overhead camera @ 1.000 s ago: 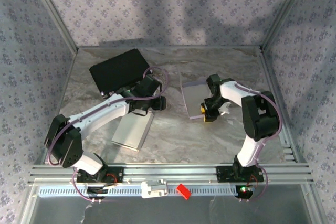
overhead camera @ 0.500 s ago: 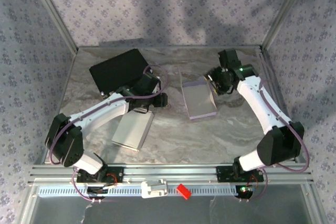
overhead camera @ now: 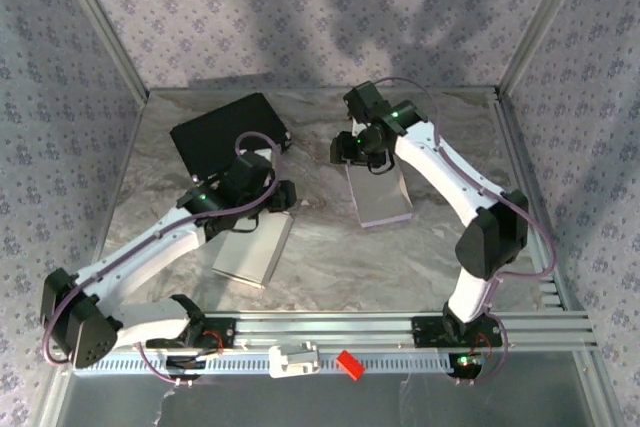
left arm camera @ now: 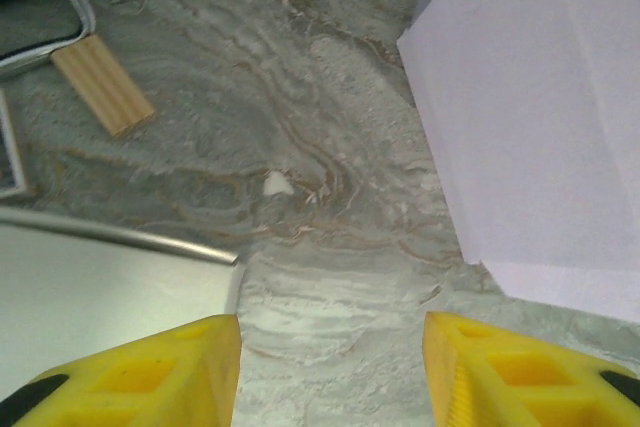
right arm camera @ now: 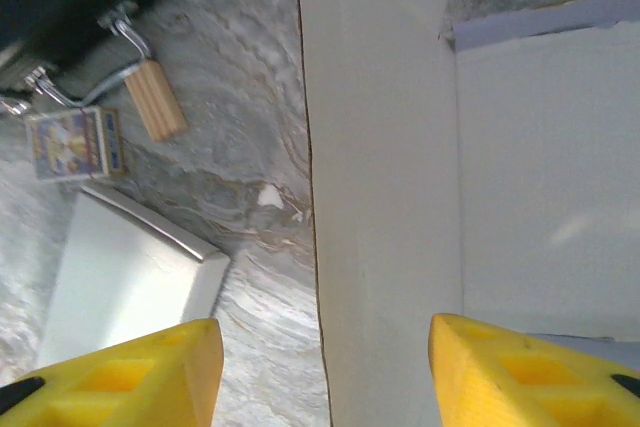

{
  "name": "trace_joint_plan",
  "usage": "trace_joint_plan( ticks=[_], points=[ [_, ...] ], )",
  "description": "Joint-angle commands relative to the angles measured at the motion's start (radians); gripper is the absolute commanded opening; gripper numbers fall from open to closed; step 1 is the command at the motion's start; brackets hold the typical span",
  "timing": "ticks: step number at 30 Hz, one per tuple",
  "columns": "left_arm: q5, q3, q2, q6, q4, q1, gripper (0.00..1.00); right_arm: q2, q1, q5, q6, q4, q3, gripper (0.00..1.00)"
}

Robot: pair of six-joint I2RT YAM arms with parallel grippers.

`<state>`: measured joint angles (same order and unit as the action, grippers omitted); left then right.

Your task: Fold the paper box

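Since the paper box [overhead camera: 378, 192] lies partly folded on the worktop [overhead camera: 440, 247], I hold the right tool [right arm camera: 325, 367] open and empty over its side flap [right arm camera: 380, 147] to fold it. The left tool [left arm camera: 330, 367], also open and empty, hovers beside it.

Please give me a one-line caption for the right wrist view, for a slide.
Open right gripper poised over an edge of the paper box on the marble table.
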<state>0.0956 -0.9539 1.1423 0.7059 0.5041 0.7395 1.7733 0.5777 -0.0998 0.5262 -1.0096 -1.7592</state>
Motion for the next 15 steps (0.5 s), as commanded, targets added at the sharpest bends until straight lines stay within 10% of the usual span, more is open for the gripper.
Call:
trace_joint_plan(
  ticks=[1, 15],
  points=[
    [0.031, 0.043, -0.082, 0.056, 0.043, -0.003, 0.52, 0.034, 0.009, 0.015, -0.051, -0.053, -0.068, 0.54],
    [-0.008, 0.046, -0.165, 0.023, 0.136, -0.002, 0.52, 0.013, -0.005, 0.187, 0.286, -0.012, -0.056, 0.0]
  ],
)
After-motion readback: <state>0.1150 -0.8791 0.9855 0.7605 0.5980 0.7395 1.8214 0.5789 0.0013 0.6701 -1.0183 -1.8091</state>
